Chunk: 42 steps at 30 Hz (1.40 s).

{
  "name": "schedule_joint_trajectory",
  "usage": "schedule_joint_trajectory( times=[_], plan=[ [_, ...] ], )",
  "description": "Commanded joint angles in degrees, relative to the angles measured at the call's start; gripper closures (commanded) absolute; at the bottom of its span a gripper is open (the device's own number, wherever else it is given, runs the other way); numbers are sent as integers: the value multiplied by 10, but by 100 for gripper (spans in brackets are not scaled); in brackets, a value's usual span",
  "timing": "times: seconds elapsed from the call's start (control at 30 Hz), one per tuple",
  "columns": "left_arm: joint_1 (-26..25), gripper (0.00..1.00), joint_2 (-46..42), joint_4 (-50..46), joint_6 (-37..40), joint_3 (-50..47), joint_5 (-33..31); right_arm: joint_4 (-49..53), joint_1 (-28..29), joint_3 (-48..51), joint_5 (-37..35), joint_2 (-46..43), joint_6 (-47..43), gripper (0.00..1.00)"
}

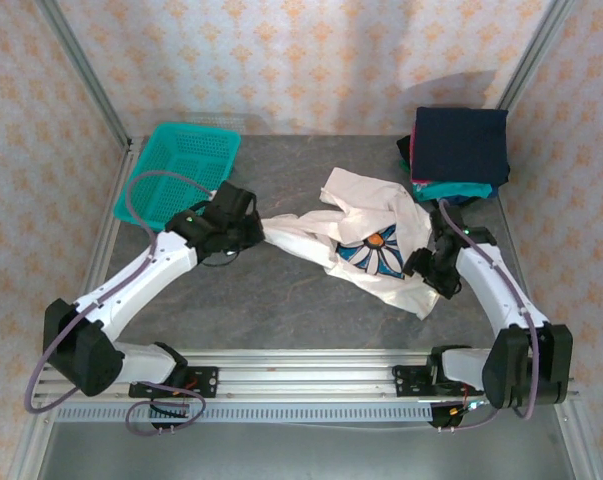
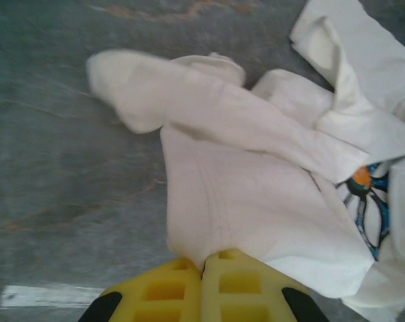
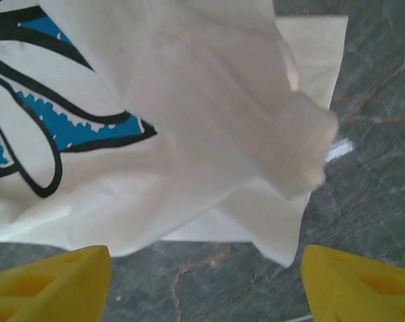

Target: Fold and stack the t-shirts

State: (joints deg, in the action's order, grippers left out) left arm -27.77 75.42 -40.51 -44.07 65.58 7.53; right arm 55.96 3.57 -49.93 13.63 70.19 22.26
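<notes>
A crumpled white t-shirt (image 1: 371, 232) with a blue and orange print lies in the middle of the table. My left gripper (image 1: 258, 232) is at its left end. In the left wrist view the yellow fingers (image 2: 182, 282) are pressed together, and the gripper (image 2: 210, 263) is shut on a pinch of the white cloth (image 2: 256, 201). My right gripper (image 1: 423, 268) sits at the shirt's right side. It stands open (image 3: 205, 285) just short of the shirt's hem (image 3: 269, 221), with bare table between its fingers. Folded t-shirts (image 1: 459, 150), navy on top of teal and pink, are stacked at the back right.
A teal mesh basket (image 1: 181, 172) stands at the back left. The grey table (image 1: 281, 310) has metal frame posts at its left and right edges. A patterned wall closes the back.
</notes>
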Motion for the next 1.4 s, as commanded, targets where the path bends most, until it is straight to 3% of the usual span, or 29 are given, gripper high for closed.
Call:
schedule_joint_trajectory(
  times=[0.0,0.23,0.3,0.43,0.47,0.53,0.63,0.77,0.97,1.2,1.37],
  plan=[
    [34,100,-24,-71,65,12,-10,-18,5,-33,-96,41,-23,26],
    [111,100,-66,-92,103,7,20,-47,13,-30,-136,106,-46,27],
    [118,100,-75,-89,109,4,31,-84,14,-22,-124,128,-46,33],
    [120,100,-92,-91,125,11,35,-99,17,-55,-120,144,-33,82],
    [120,100,-98,-92,128,15,35,-94,19,-66,-122,124,-29,91],
    [121,100,-110,-93,131,24,32,-87,20,-84,-107,71,-24,99],
    [121,100,-132,-98,139,40,16,-33,20,-131,-73,3,-19,100],
    [121,100,-168,-98,153,73,-10,54,20,-200,28,-54,4,100],
    [122,100,-183,-105,186,148,-54,130,20,-281,95,-89,50,100],
    [122,100,-159,-90,226,187,-92,134,20,-363,108,-38,57,100],
    [122,100,-119,-30,250,148,-111,81,20,-374,101,92,14,100]
  ],
)
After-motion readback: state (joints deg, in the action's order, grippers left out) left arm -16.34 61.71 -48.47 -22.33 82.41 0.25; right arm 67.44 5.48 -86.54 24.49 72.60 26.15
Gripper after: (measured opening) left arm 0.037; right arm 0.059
